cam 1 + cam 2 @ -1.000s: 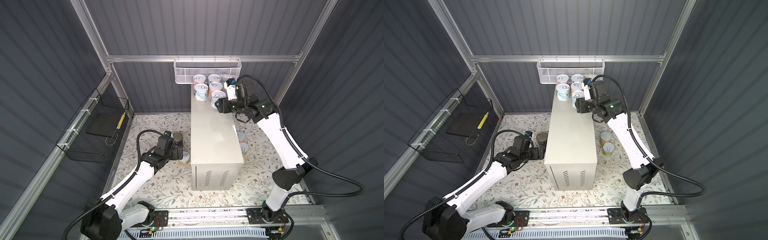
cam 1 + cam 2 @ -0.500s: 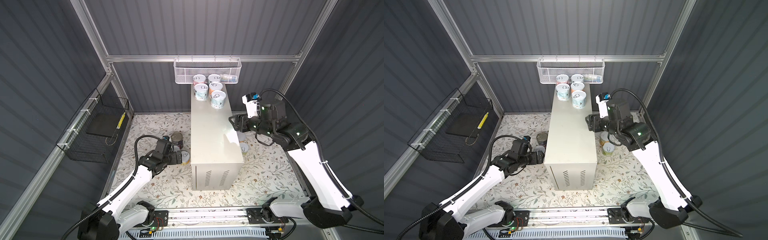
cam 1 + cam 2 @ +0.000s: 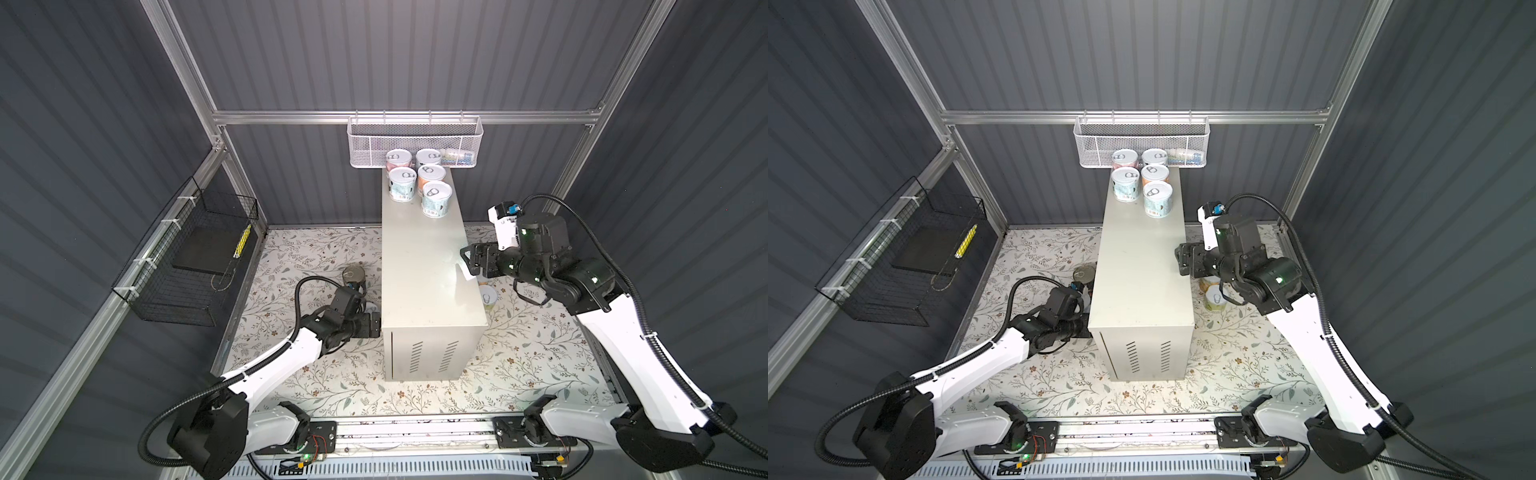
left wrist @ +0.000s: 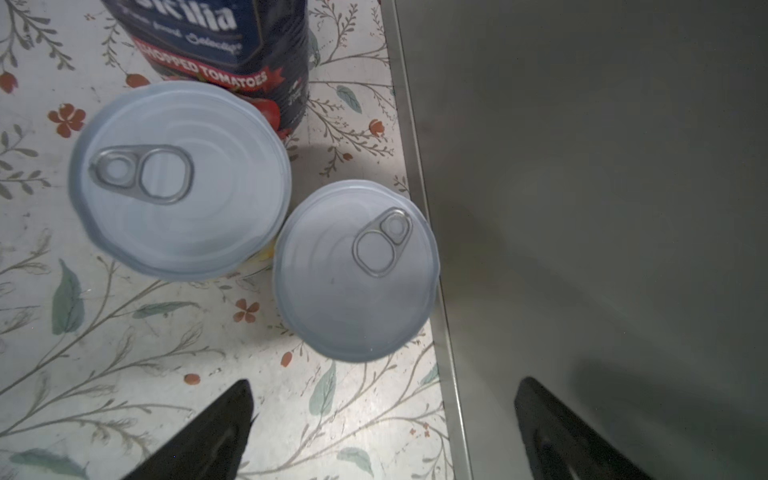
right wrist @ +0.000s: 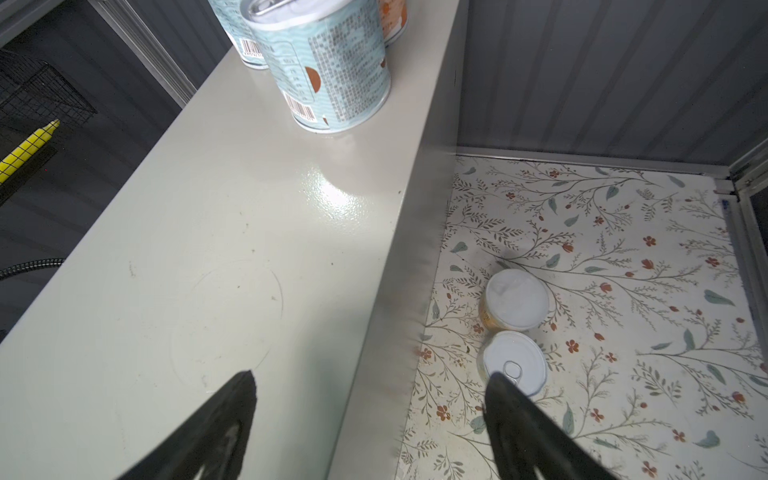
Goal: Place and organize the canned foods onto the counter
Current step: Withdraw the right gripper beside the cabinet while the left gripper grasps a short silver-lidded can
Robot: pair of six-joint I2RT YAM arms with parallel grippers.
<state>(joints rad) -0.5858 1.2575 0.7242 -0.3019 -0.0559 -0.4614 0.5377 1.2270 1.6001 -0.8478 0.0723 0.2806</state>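
Observation:
Several canned foods stand grouped at the far end of the cream counter (image 3: 424,266) (image 3: 1142,266); the nearest is a pale-blue tin (image 3: 436,199) (image 5: 328,62). Two small tins (image 5: 516,303) (image 5: 514,360) sit on the floor right of the counter. Left of it stand the dark-blue tomato can (image 3: 353,276) (image 4: 232,50) and two silver-lidded tins (image 4: 178,178) (image 4: 357,270). My left gripper (image 3: 374,325) (image 4: 384,390) hangs open and empty just short of those tins, beside the counter's wall. My right gripper (image 3: 467,259) (image 5: 371,378) is open and empty above the counter's right edge.
A white mesh basket (image 3: 415,141) hangs on the back rail just behind the cans. A black wire basket (image 3: 187,266) holding a yellow pen is fixed to the left wall. The floor is a floral mat (image 3: 540,353).
My right gripper has left the pale-blue tin on the counter, drawn back toward the front along the counter's right edge, and opened. My left arm has shifted slightly nearer beside the counter.

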